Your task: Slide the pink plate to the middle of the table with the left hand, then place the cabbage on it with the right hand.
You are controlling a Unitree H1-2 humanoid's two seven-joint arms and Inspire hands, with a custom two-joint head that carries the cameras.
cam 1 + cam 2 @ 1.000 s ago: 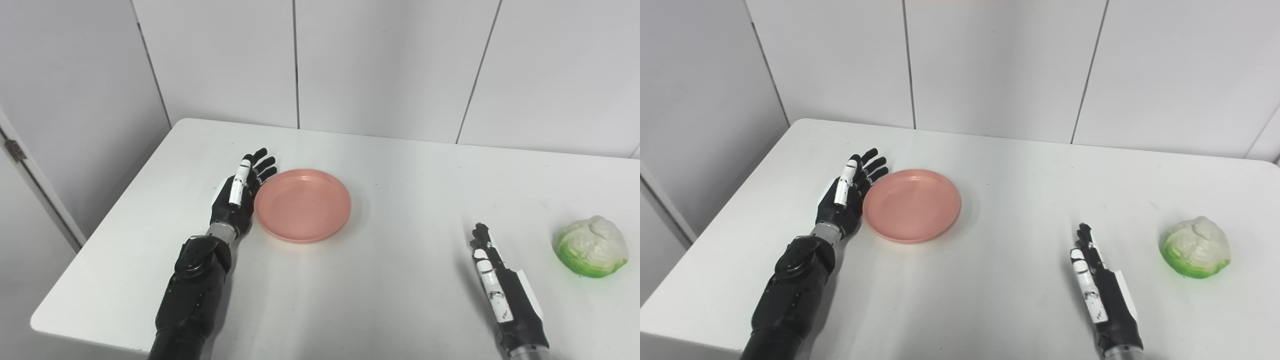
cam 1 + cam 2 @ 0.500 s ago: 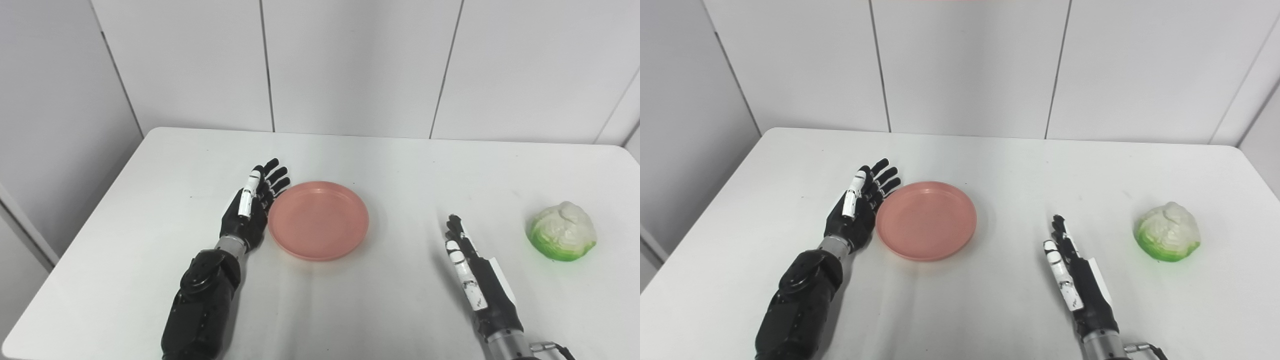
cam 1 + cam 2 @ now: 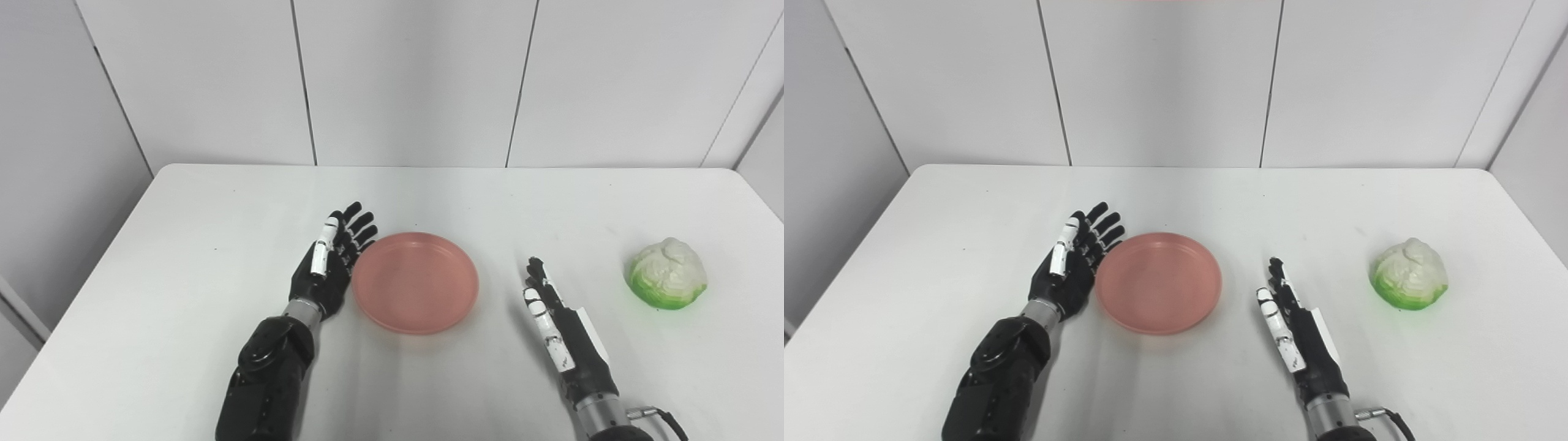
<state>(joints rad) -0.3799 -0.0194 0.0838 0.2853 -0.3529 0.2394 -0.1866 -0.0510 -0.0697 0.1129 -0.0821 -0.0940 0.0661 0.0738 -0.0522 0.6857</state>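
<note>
The pink plate (image 3: 416, 282) lies flat near the middle of the white table (image 3: 202, 233). My left hand (image 3: 331, 266) is open, fingers straight and held on edge, its palm side against the plate's left rim. The cabbage (image 3: 667, 273), white on top and green below, rests on the table at the right, apart from everything. My right hand (image 3: 560, 324) is open and holds nothing; it lies on edge between the plate and the cabbage, touching neither.
White wall panels (image 3: 404, 79) stand behind the table's far edge. The table's right edge (image 3: 1528, 220) runs well to the right of the cabbage. Bare tabletop lies in front of the plate and to the left of my left arm (image 3: 269, 373).
The camera has panned, so the whole picture shifted. Beyond that, my left hand has pushed the plate rightwards, closer to the right hand and the cabbage. The right hand stays open.
</note>
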